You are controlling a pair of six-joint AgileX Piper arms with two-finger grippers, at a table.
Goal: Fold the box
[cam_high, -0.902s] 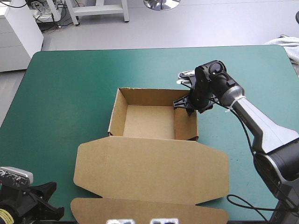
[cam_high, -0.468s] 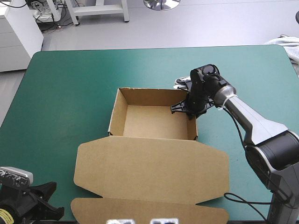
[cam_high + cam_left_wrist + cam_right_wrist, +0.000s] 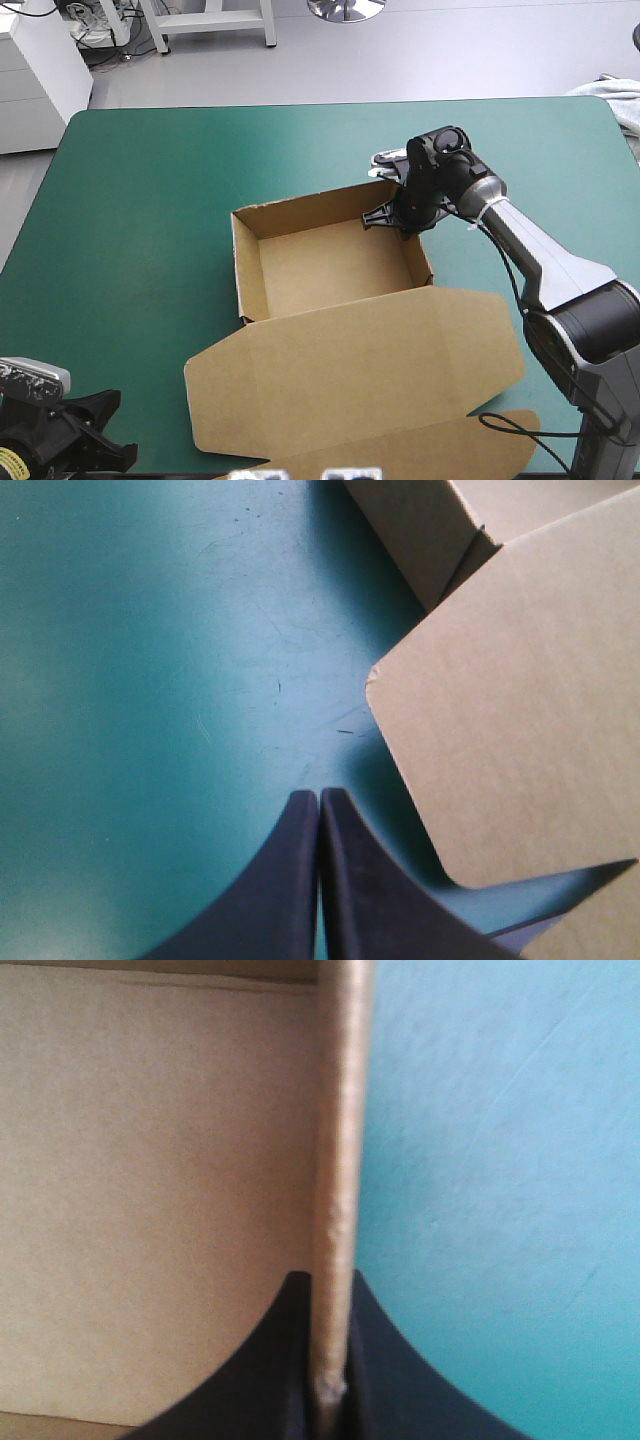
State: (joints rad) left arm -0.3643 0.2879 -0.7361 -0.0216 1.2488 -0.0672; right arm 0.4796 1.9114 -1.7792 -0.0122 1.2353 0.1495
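- Location: the box (image 3: 335, 270) sits near the middle of the table (image 3: 150, 180), askew to the table's edges. Its walls are raised into an open tray. The lid (image 3: 360, 370) lies flat on the teal-green cover and reaches toward the near edge.
- Contents: the tray is empty; only bare brown board shows on its floor.
- Right gripper (image 3: 398, 212): clamped on the right wall (image 3: 338, 1160) of the box near its far right corner. One black finger is inside the tray, the other outside, with the board pinched between them.
- Left gripper (image 3: 318, 805): fingers pressed together, grasping nothing. It sits over the cover at the table's near left corner, just beside a rounded corner of the lid and apart from it.
- Step in hand (judgement): the tray appears formed, and the right gripper is probably dragging the box by the right wall.
- Next move (judgement): keep the pinch steady. A sideways pull on one wall can skew the light tray as it drags it. Release by withdrawing straight off the wall's top edge. The left gripper is free to steady the lid.
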